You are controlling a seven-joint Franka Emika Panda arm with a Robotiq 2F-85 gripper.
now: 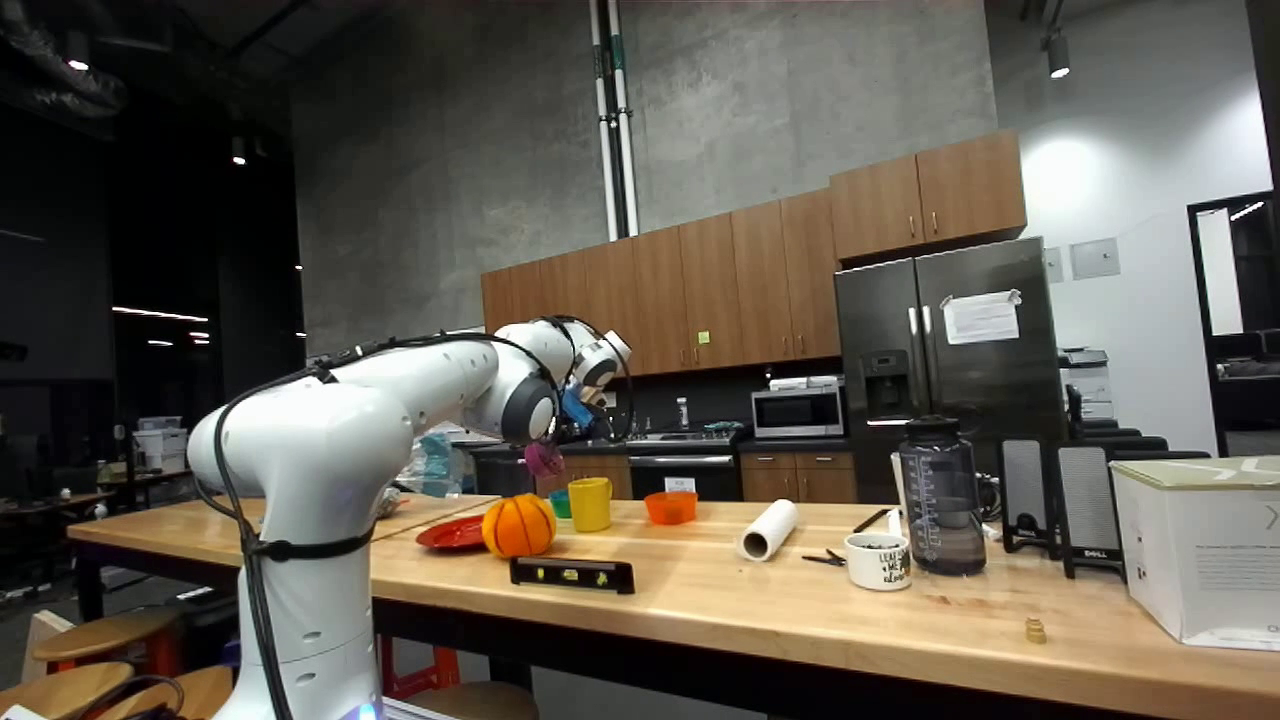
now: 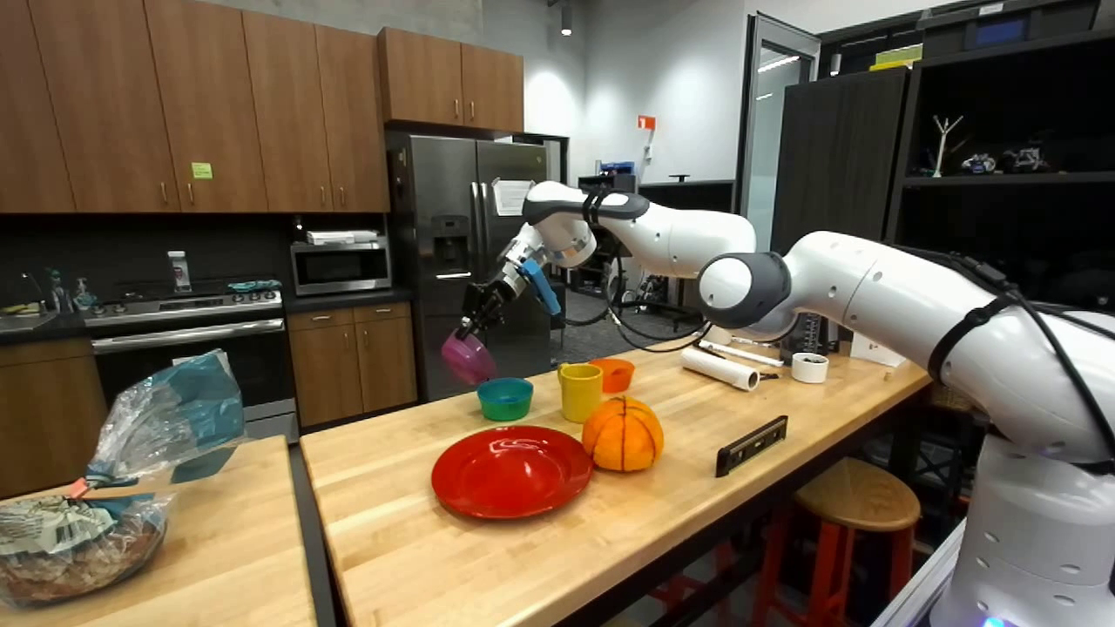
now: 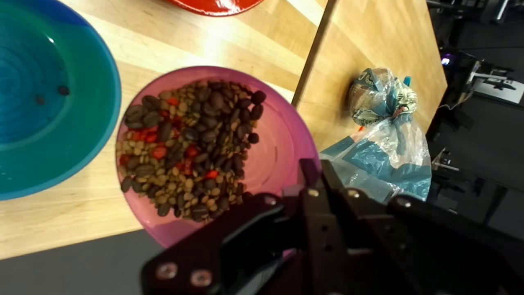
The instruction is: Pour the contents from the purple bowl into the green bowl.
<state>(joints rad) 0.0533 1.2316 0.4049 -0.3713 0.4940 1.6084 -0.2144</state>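
The purple bowl [image 3: 272, 149] hangs tilted in the air with my gripper [image 3: 316, 167] shut on its rim. Its contents, dark beans, small tan grains and red bits [image 3: 192, 143], are heaped toward the side near the green bowl. That teal-green bowl [image 3: 92, 135] stands on the table at the left of the wrist view, with a couple of dark beans inside. In an exterior view the purple bowl [image 2: 469, 359] is above and just beyond the green bowl [image 2: 505, 407], apart from it. The green bowl [image 1: 560, 504] is partly hidden behind the pumpkin and mug in an exterior view.
A yellow mug [image 2: 581, 402] stands right beside the green bowl, with an orange cup [image 2: 615, 376] behind it. Nearby are an orange pumpkin [image 2: 624, 434], a red plate [image 2: 512, 475] and a black level [image 2: 752, 444]. A plastic bag [image 3: 380, 151] lies on the neighbouring table, beyond the gap.
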